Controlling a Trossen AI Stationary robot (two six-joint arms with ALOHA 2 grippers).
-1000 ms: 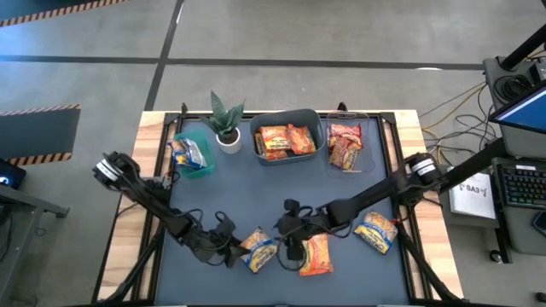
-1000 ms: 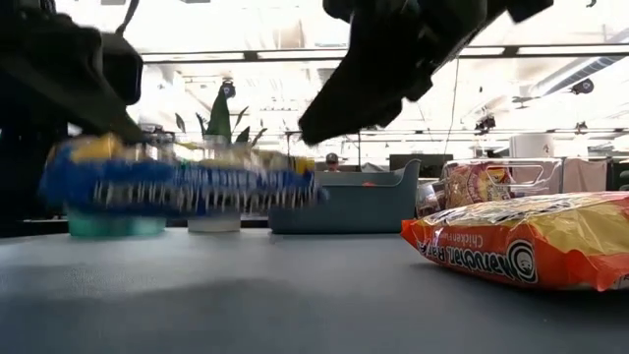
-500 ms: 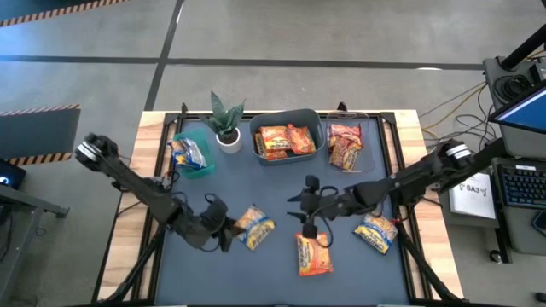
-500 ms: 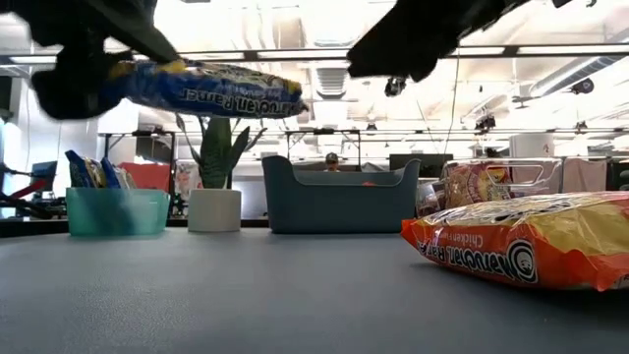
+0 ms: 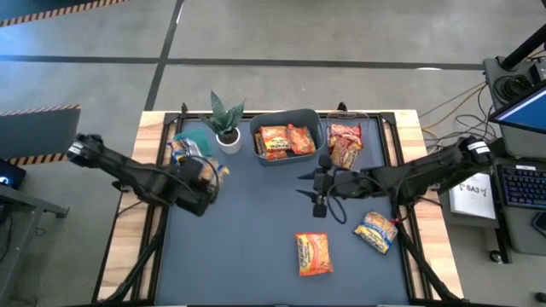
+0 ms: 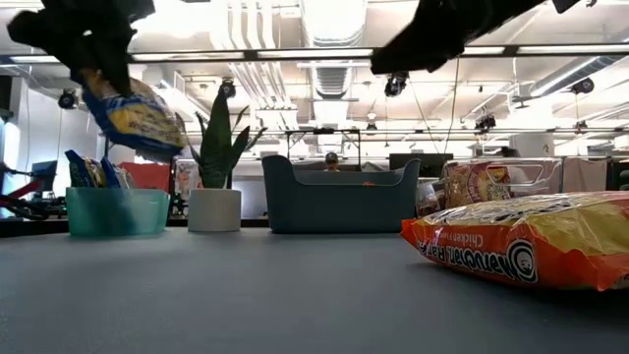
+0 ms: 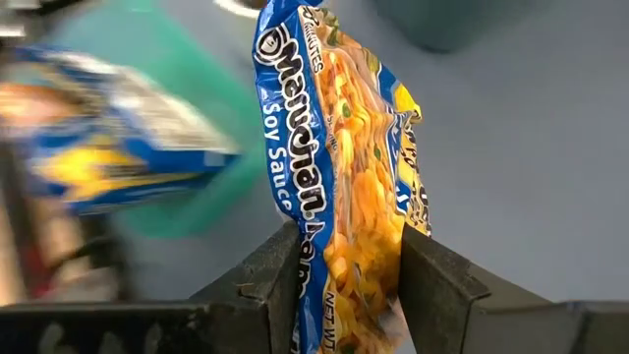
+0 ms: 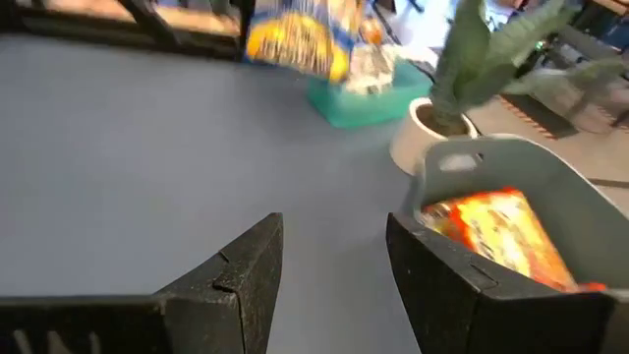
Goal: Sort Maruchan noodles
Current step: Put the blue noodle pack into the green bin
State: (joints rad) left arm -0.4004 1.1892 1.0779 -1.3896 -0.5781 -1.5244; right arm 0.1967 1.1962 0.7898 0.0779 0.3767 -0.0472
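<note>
Left claw (image 7: 344, 280) clamped on crinkly blue-yellow noodle packet (image 7: 339, 187), hanging just beside teal plastic bin (image 5: 194, 147). Right claw (image 8: 334, 261) apart, empty, well away from that bin.

The noodle packets (image 5: 314, 253) are glossy crinkled plastic, the blue one (image 7: 339, 187) shining between matt black jaws, while the tabletop (image 5: 256, 213) is matt grey-blue with bare wood side edges (image 5: 135, 213), and the grey bin (image 5: 287, 156) looks smooth matt plastic.
</note>
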